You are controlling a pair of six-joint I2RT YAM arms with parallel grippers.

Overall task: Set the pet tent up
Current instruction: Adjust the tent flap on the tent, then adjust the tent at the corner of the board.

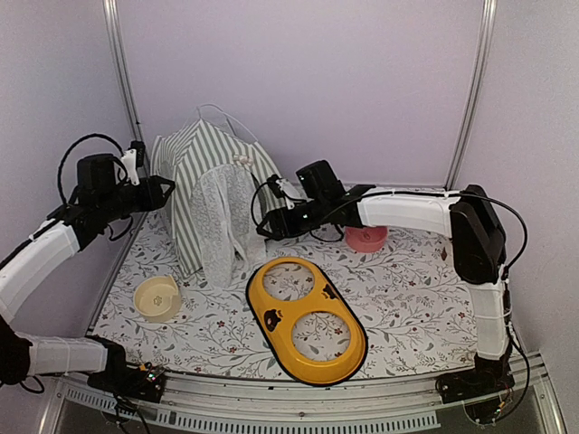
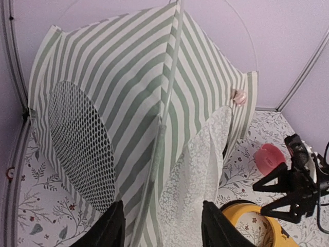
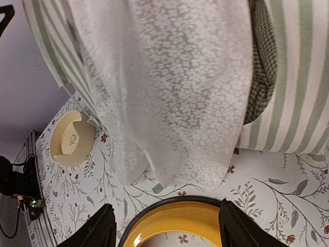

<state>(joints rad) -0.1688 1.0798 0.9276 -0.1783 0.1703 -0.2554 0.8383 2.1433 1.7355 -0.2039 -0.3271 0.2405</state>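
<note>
The pet tent (image 1: 194,181) stands upright at the back left of the mat, green-and-white striped, with thin white poles (image 1: 231,119) arching above its peak. Its white mesh door flap (image 1: 220,226) hangs down the front, and the round grey mesh window (image 2: 77,139) shows on its side. My left gripper (image 1: 167,190) is beside the tent's left side; in the left wrist view it (image 2: 162,234) is open, with the tent's corner seam just beyond the fingertips. My right gripper (image 1: 265,223) is at the tent's right front. It (image 3: 167,234) is open and empty, a little short of the flap (image 3: 169,92).
A yellow two-hole feeder (image 1: 306,307) lies in front of the tent, under the right gripper. A cream bowl (image 1: 156,298) sits near left and a pink bowl (image 1: 366,238) at the back right. Walls enclose the floral mat (image 1: 407,289).
</note>
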